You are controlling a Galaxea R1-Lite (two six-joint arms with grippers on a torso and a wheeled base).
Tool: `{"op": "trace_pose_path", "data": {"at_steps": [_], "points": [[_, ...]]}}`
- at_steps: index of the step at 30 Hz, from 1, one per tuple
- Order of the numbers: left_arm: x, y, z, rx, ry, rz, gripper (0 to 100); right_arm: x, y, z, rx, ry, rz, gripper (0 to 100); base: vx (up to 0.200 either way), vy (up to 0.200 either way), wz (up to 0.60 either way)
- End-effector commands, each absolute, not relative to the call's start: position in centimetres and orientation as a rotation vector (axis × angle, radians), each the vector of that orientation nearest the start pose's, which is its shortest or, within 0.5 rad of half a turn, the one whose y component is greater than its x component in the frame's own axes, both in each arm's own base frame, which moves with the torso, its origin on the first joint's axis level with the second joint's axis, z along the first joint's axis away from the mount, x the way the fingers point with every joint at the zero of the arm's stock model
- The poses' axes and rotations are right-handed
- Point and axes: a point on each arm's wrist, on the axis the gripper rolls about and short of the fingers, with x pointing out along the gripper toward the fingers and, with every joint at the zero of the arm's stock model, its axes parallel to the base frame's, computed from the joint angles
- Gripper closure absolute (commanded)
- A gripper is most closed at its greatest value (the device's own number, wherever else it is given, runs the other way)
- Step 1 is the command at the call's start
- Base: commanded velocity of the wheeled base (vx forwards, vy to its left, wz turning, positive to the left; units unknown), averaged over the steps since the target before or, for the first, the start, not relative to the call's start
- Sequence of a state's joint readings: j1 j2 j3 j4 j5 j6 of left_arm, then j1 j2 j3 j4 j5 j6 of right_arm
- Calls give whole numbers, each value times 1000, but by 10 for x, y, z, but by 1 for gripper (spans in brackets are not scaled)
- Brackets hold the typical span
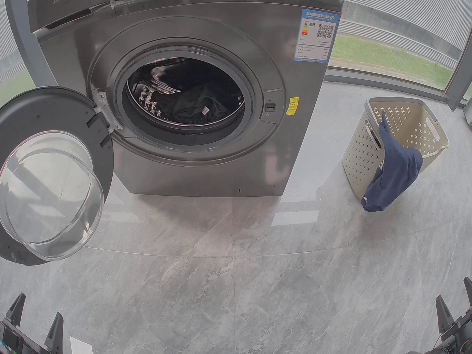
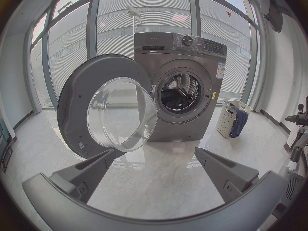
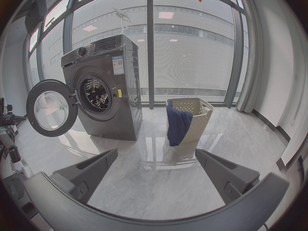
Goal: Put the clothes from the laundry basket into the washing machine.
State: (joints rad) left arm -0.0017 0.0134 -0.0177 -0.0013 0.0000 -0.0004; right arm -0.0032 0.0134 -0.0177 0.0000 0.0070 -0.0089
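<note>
A grey front-loading washing machine (image 1: 196,99) stands ahead with its round door (image 1: 49,173) swung open to the left. Dark clothes (image 1: 196,106) lie inside the drum. To the right stands a beige laundry basket (image 1: 418,124) with a navy blue garment (image 1: 396,170) draped over its front rim and hanging down the outside. My left gripper (image 1: 35,318) sits low at the near left, open and holding nothing. My right gripper (image 1: 457,306) sits low at the near right, also open and holding nothing. Both are far from the basket and the machine.
Glossy grey tiled floor (image 1: 246,271) stretches between me and the machine. Floor-to-ceiling windows (image 3: 192,48) run behind the machine and basket. The open door juts out over the floor on the left. A curtain (image 3: 253,64) hangs at the far right corner.
</note>
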Motion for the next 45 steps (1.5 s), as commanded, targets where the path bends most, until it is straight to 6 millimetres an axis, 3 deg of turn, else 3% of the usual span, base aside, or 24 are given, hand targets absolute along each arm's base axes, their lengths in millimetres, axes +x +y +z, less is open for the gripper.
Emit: {"op": "trace_pose_path", "data": {"at_steps": [1, 9, 21, 33, 39, 45], "points": [[-23, 0, 76, 0, -2, 0, 0, -22, 0, 76, -9, 11, 5, 0, 0, 0, 0], [-23, 0, 76, 0, -2, 2, 0, -22, 0, 76, -9, 11, 5, 0, 0, -150, 0], [-23, 0, 76, 0, -2, -2, 0, -22, 0, 76, -9, 11, 5, 0, 0, 0, 0], [-23, 0, 76, 0, -2, 0, 0, -22, 0, 76, -9, 9, 5, 0, 0, -200, 0], [-23, 0, 75, 3, 0, 3, 0, -22, 0, 76, -9, 11, 5, 0, 0, 0, 0], [-23, 0, 76, 0, -2, 6, 0, -22, 0, 76, -9, 9, 5, 0, 0, -200, 0]]}}
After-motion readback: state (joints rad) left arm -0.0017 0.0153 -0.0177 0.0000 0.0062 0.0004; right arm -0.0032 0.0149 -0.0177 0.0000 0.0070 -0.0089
